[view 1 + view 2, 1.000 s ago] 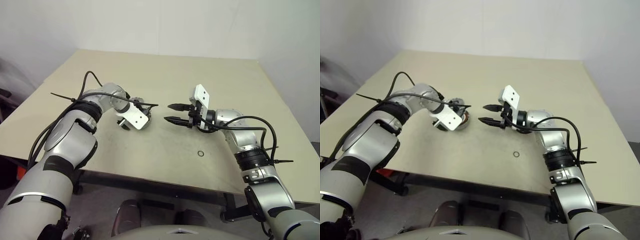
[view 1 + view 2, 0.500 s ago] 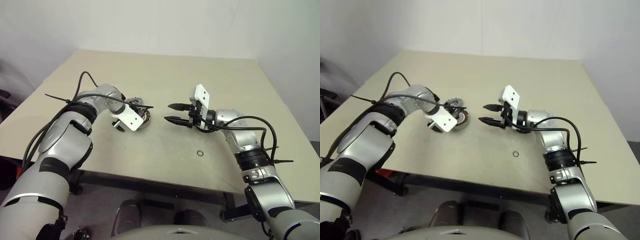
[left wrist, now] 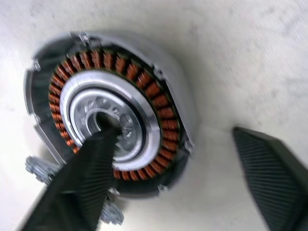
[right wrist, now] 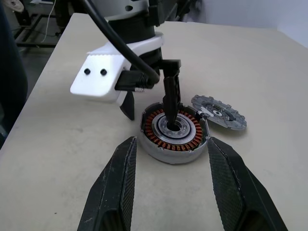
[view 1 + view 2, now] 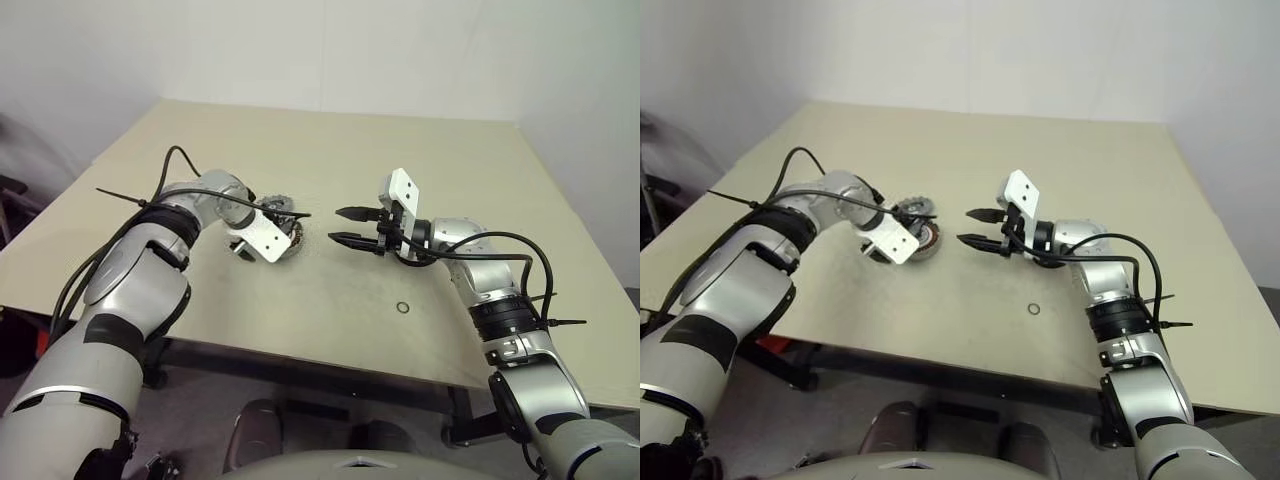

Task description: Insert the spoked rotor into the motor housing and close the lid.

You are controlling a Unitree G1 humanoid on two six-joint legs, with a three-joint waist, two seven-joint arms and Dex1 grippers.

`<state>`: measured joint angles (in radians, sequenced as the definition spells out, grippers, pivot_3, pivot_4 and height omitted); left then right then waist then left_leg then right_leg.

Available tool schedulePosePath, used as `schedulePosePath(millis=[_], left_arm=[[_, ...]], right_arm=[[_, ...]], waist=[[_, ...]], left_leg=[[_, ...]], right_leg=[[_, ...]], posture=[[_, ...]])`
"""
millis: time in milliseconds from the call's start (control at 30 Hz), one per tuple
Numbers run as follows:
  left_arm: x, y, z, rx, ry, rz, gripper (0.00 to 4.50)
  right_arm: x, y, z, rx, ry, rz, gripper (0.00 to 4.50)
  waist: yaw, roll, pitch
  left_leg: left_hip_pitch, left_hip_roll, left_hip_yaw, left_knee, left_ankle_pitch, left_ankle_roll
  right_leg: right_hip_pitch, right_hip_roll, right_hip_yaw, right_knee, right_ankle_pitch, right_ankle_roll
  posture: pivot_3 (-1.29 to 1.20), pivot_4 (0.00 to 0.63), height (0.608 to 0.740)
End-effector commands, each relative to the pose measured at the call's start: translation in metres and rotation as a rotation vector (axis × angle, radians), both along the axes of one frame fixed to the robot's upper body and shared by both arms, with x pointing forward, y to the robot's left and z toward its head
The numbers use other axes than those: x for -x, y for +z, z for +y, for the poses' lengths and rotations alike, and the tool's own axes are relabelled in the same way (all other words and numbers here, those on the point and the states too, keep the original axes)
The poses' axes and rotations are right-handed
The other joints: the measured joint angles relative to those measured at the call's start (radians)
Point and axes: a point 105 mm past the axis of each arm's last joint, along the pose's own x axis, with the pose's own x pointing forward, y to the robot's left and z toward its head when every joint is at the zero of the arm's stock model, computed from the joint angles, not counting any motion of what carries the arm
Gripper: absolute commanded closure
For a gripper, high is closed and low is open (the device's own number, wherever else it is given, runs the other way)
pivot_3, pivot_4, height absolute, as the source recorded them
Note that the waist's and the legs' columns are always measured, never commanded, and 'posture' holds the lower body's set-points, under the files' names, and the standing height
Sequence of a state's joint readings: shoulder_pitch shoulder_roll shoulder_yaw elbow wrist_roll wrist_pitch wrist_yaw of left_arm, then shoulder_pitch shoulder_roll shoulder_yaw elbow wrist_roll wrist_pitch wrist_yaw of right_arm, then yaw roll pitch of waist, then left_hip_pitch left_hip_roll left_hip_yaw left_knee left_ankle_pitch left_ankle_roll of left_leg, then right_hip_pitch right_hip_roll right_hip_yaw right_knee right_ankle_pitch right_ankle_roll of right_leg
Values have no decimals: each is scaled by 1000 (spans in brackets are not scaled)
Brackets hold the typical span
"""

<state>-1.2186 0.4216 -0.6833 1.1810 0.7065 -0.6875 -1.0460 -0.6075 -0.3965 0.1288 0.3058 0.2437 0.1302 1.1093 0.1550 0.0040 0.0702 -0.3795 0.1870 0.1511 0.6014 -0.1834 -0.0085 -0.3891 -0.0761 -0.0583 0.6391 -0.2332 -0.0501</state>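
On the table (image 5: 420,150) sits the housing (image 4: 173,132), copper windings showing. Left gripper (image 4: 149,98) points down over it, jaws apart, one finger (image 3: 91,168) in the center bearing and the other outside the wall, gripping nothing as far as I can see. Lid (image 4: 219,111) lies flat just beside the housing. Right gripper (image 5: 348,227) hangs level nearby, jaws partly open and empty. Tiny black ring (image 5: 401,307) sits well off toward the front edge.
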Motion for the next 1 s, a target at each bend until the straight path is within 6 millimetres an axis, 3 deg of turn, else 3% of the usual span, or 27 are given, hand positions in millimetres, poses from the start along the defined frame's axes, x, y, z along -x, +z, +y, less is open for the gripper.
schedulePosePath(millis=[33,267,367,433,1000], left_arm=[[-5,8,-9,2,-14,-38,1785],[-4,8,-11,2,-24,-32,1785],[-3,8,-11,1,-30,-21,2336],[-2,9,-13,7,-44,-24,2351],[11,16,-78,151,-185,-12,2351]], right_arm=[[-2,21,0,-40,0,-68,1927],[-2,24,0,-44,-5,-75,1927],[-3,23,-1,-42,-7,-76,1927],[-4,23,-1,-42,-7,-77,1927],[-5,23,-2,-38,-12,-85,1927]], waist=[[-1,0,0],[-1,0,0],[-1,0,0],[-1,0,0],[43,0,0]], left_leg=[[0,0,0,0,0,0],[-1,0,0,-1,0,0],[-1,0,0,-1,0,0],[-1,0,0,-1,0,0],[-3,-3,0,-2,0,1]], right_leg=[[0,0,0,0,0,0],[-1,0,0,-1,0,0],[-1,0,0,-1,0,0],[-1,0,0,-1,0,0],[0,-3,-1,-6,0,0]], posture=[[0,0,740],[0,0,740],[0,0,740],[0,0,740],[0,0,740]])
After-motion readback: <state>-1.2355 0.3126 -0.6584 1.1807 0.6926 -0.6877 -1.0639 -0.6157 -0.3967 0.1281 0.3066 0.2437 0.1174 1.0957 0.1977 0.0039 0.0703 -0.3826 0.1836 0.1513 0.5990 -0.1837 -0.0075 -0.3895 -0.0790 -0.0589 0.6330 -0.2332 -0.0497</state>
